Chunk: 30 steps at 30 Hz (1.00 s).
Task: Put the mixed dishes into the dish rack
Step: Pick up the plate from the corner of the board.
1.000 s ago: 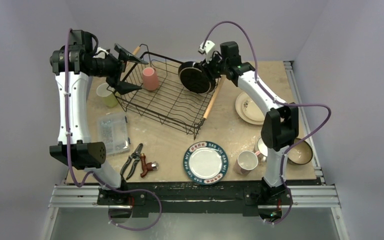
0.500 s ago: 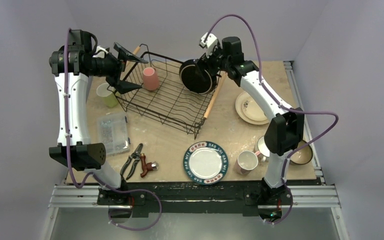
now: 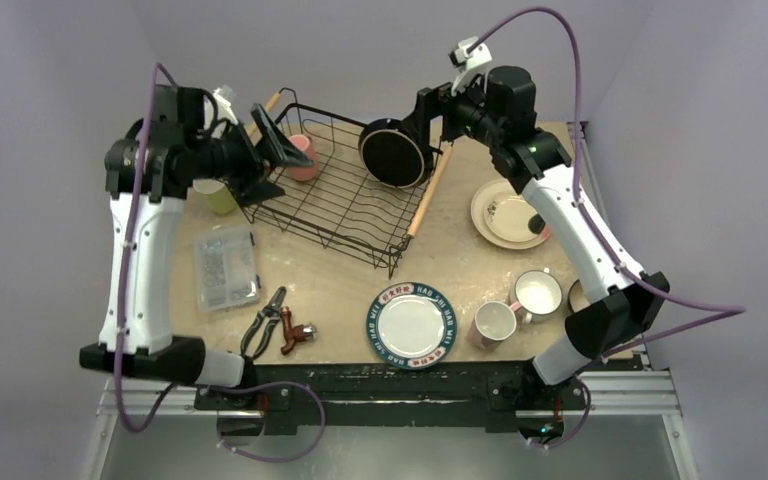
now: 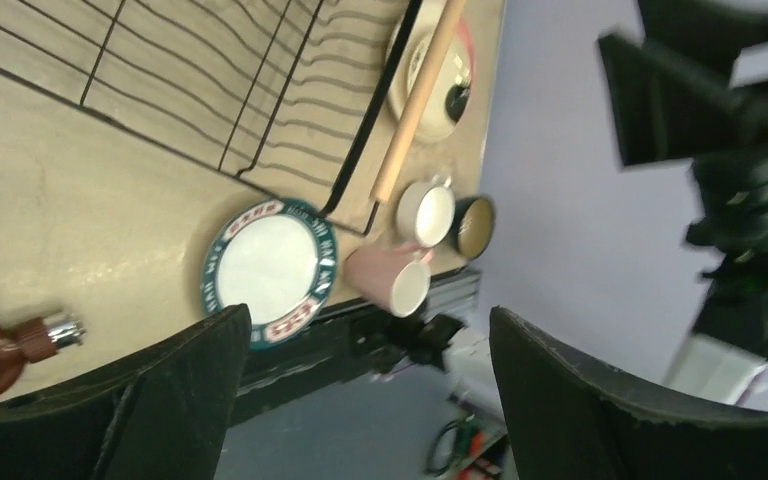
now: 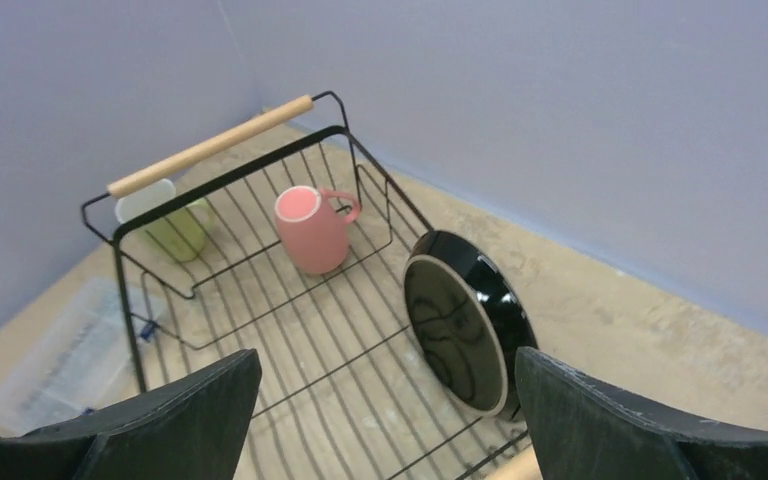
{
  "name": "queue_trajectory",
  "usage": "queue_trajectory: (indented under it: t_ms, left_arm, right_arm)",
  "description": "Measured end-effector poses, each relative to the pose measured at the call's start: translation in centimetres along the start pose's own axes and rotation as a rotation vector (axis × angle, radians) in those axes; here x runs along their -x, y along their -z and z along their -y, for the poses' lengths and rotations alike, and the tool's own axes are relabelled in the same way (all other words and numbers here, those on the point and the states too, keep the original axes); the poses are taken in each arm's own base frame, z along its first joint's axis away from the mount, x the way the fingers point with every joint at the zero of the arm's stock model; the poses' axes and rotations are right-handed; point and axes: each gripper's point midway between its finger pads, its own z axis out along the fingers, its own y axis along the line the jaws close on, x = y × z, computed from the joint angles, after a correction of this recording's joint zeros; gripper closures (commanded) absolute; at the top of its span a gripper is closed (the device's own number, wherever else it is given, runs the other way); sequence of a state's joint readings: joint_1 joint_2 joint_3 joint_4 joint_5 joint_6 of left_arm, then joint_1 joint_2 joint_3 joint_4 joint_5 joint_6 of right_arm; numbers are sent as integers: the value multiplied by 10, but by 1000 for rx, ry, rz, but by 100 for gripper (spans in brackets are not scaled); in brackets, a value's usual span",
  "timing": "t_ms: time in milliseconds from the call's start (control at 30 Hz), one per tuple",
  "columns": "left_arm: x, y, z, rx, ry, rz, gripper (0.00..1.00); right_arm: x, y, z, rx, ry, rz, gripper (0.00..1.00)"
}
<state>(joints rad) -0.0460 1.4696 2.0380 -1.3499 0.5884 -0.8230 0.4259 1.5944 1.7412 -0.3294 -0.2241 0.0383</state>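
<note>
The dish rack (image 3: pixel 340 205) (image 5: pixel 290 320), a black wire basket with wooden handles, stands at the back of the table. In it a pink mug (image 3: pixel 303 158) (image 5: pixel 312 228) stands upside down, and a black bowl (image 3: pixel 395 153) (image 5: pixel 465 320) stands on edge against the right wall. My right gripper (image 3: pixel 438 118) (image 5: pixel 385 420) hangs open above and to the right of that bowl, holding nothing. My left gripper (image 3: pixel 278 165) (image 4: pixel 370 400) is open and empty at the rack's left end, partly hiding the pink mug. A yellow-green mug (image 3: pixel 215 196) (image 5: pixel 172 222) stands outside the rack on the left.
A cream plate (image 3: pixel 503 213), white mug (image 3: pixel 538 292), second pink mug (image 3: pixel 495 323) and teal-rimmed plate (image 3: pixel 412 325) sit on the right and front. A dark bowl (image 4: pixel 473 226) stands by the white mug. A clear box (image 3: pixel 225 265), pliers (image 3: pixel 265 320) and red-handled tool (image 3: pixel 297 333) lie front left.
My right gripper opened, let go of the black bowl and pulled back up to the right; the bowl now stands in the rack. My left gripper swung right, nearer the pink mug.
</note>
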Motion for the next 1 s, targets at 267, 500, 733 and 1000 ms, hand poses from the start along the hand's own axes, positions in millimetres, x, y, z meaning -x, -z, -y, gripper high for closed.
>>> queue_trajectory:
  t_ms: [267, 500, 733, 1000]
  left_arm:
    - [-108, 1, -50, -38, -308, 34, 17]
    - [-164, -31, -94, -49, -458, -18, 20]
    - [-213, -94, -152, 5, -540, -108, 23]
    - [-249, -160, -210, 6, -484, -107, 38]
  right_arm:
    - [-13, 57, -19, -2, -164, -49, 1]
    - [-40, 122, -33, -12, -213, -31, 1]
    - [-83, 152, -33, -46, -230, -34, 1]
    - [-86, 195, -41, -41, -209, 82, 1]
